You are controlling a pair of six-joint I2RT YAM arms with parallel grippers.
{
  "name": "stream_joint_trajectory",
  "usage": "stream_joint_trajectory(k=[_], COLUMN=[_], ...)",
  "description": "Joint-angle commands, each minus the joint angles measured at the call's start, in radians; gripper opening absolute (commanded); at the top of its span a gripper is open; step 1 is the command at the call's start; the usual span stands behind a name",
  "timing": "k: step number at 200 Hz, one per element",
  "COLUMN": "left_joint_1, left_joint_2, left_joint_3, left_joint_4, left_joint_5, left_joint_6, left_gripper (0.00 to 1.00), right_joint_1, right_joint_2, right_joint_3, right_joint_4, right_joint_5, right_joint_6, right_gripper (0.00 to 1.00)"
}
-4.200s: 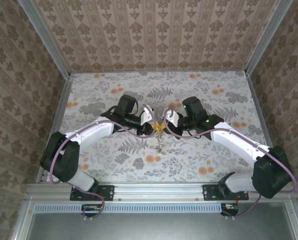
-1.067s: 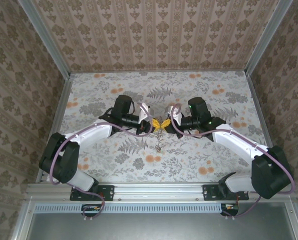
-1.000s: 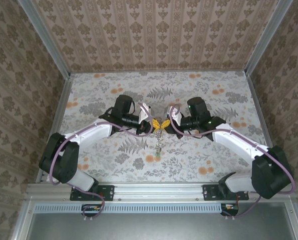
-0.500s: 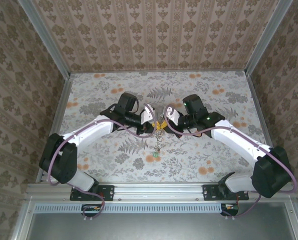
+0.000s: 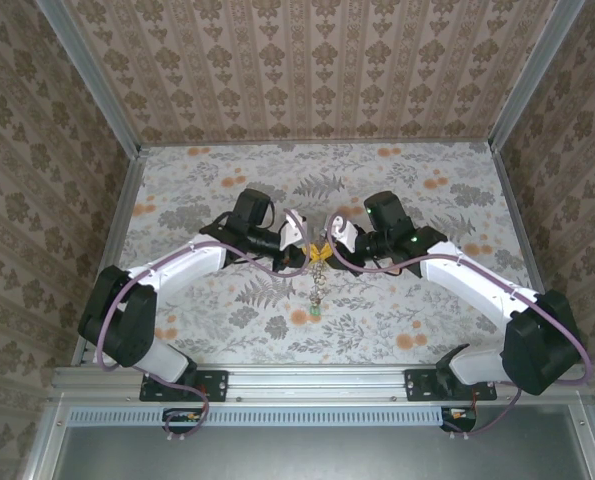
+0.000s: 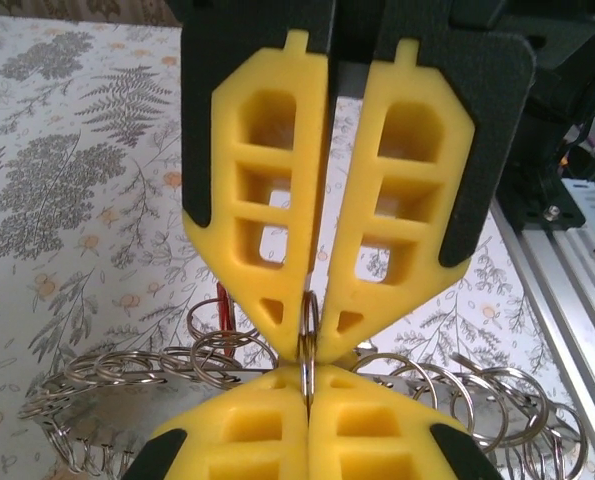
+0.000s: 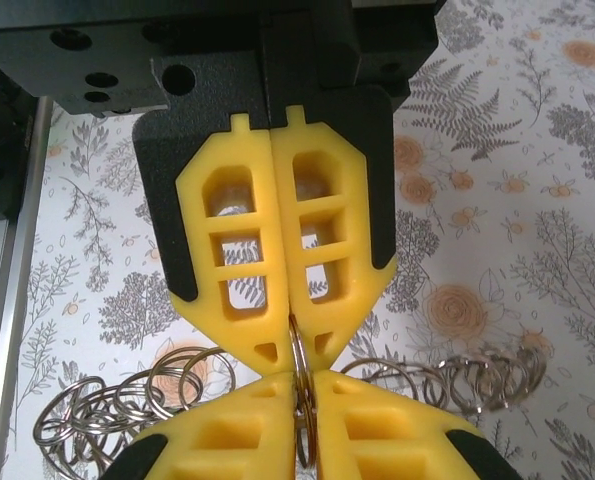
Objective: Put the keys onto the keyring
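My left gripper [image 5: 314, 254] and right gripper [image 5: 327, 250] meet tip to tip above the middle of the table. The right is slightly open and the left is shut on the keyring [image 6: 307, 335], a thin metal ring seen edge-on between the yellow tips. In the left wrist view my left gripper [image 6: 307, 378] is at the bottom and the right gripper [image 6: 309, 338] faces it from above. In the right wrist view the right gripper [image 7: 303, 388] is below and the left gripper [image 7: 295, 350] above, with the keyring [image 7: 299, 345] pinched between them. A chain of rings [image 5: 319, 285] hangs below, ending in a green key [image 5: 318, 311]. A red key [image 6: 221, 305] shows behind the rings.
Several linked metal rings [image 6: 127, 375] spread left and right under the grippers, also as rings [image 7: 127, 400] in the right wrist view. The floral table [image 5: 207, 180] is walled by patterned panels, with an aluminium rail [image 5: 317, 380] along the near edge.
Both grippers have stayed tip to tip and shifted slightly. The hanging chain has swung a little, and the green key now shows at its lower end.
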Motion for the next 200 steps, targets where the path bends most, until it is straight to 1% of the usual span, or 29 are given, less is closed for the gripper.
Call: stream_joint_trajectory(k=[1,47,76,84,93,99,111,118,123,129,157,167,200], left_joint_1=[0.008,0.025,0.033,0.035,0.036,0.036,0.036,0.036,0.034,0.032,0.015,0.010,-0.017], left_joint_2=[-0.045,-0.051,-0.054,-0.054,-0.054,-0.054,-0.055,-0.054,-0.055,-0.054,-0.054,-0.053,-0.039], left_joint_3=[-0.008,-0.032,-0.049,-0.049,-0.050,-0.048,-0.045,-0.040,-0.037,-0.029,-0.005,0.004,0.047], left_joint_4=[0.105,0.179,0.230,0.234,0.232,0.226,0.200,0.172,0.150,0.118,0.010,-0.017,-0.102], left_joint_5=[0.138,0.190,0.202,0.204,0.202,0.197,0.173,0.149,0.122,0.091,-0.032,-0.058,-0.129], left_joint_6=[-0.047,-0.098,-0.134,-0.137,-0.140,-0.138,-0.122,-0.105,-0.092,-0.072,0.018,0.040,0.101], left_gripper=[0.00,0.00,0.00,0.00,0.00,0.00,0.00,0.00,0.06,0.09,0.11,0.13,0.11], right_joint_1=[-0.015,-0.045,-0.062,-0.065,-0.066,-0.066,-0.066,-0.066,-0.064,-0.063,-0.042,-0.029,0.011], right_joint_2=[-0.009,-0.008,-0.006,-0.007,-0.008,-0.007,-0.009,-0.010,-0.012,-0.012,-0.007,0.001,0.018], right_joint_3=[-0.032,-0.065,-0.078,-0.080,-0.077,-0.074,-0.060,-0.053,-0.046,-0.040,0.001,0.023,0.075], right_joint_4=[0.069,0.115,0.140,0.143,0.144,0.143,0.132,0.125,0.120,0.116,0.051,0.010,-0.070], right_joint_5=[-0.042,-0.092,-0.112,-0.117,-0.116,-0.114,-0.112,-0.116,-0.116,-0.116,-0.086,-0.058,0.013], right_joint_6=[0.010,0.033,0.045,0.044,0.044,0.047,0.046,0.046,0.044,0.044,0.015,-0.004,-0.039], right_gripper=[0.14,0.13,0.15,0.13,0.07,0.05,0.00,0.00,0.00,0.00,0.00,0.00,0.00])
